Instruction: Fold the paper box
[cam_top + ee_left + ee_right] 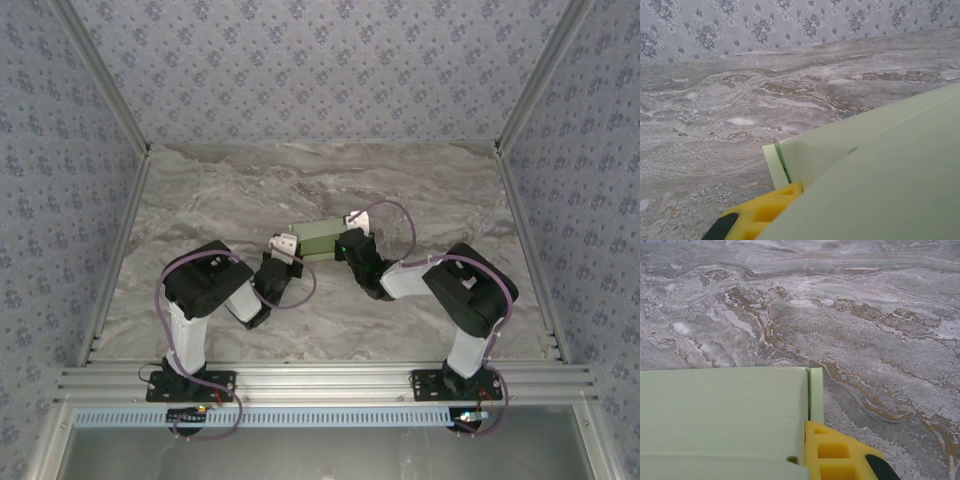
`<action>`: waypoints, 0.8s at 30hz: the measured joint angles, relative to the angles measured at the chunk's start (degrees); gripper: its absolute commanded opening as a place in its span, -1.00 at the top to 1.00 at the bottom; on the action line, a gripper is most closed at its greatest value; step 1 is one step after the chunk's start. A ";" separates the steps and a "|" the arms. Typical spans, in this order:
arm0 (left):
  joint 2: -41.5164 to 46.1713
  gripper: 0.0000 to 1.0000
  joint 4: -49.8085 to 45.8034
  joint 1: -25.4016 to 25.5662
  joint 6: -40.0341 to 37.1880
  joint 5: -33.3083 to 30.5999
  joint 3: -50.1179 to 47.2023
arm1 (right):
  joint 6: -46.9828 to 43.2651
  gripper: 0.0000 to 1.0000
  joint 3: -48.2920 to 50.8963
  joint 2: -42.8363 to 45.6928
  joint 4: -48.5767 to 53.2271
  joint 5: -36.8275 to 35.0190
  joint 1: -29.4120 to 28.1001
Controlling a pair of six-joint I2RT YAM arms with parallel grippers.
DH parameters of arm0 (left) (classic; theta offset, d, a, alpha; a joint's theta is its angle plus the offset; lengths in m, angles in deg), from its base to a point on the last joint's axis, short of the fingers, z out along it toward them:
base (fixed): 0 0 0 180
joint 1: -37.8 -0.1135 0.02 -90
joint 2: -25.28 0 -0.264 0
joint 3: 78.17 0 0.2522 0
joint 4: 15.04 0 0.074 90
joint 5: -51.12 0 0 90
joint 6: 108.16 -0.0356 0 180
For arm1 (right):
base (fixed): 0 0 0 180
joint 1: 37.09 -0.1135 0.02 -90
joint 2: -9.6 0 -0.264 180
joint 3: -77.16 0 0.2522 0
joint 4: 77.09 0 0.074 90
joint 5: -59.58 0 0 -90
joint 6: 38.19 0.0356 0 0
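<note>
On the marble table, find the paper box near the centre, a pale green block lying lengthwise from 9 to 3 o'clock. The right gripper meets its 3 o'clock end, clamped on the card there. The left gripper meets the 9 o'clock end. Its yellow finger touches the card, but you cannot tell whether this claw is clamped or released.

- My surface is grey marble-patterned, streaked with brownish veins.
- A pale green paper box is near its middle; I cannot tell whether it rests on it.
</note>
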 measured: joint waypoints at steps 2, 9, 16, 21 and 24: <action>0.48 0.67 -0.57 0.00 0.02 0.02 -0.20 | 0.00 1.00 -0.02 0.04 0.28 -0.22 -0.11; 2.43 0.55 -3.65 0.00 0.22 -0.02 -0.52 | 0.02 1.00 -0.50 0.07 1.36 -0.83 -0.26; 4.46 0.40 -6.45 0.02 0.76 0.17 -1.25 | -0.24 1.00 -1.05 0.11 2.43 -1.33 -0.48; 7.58 0.25 -9.62 0.24 1.42 1.05 -2.58 | -0.63 1.00 -1.60 0.37 3.74 -1.73 -0.63; 10.73 0.18 -12.09 0.50 1.73 1.73 -3.17 | -0.66 1.00 -1.70 0.39 4.24 -1.95 -0.66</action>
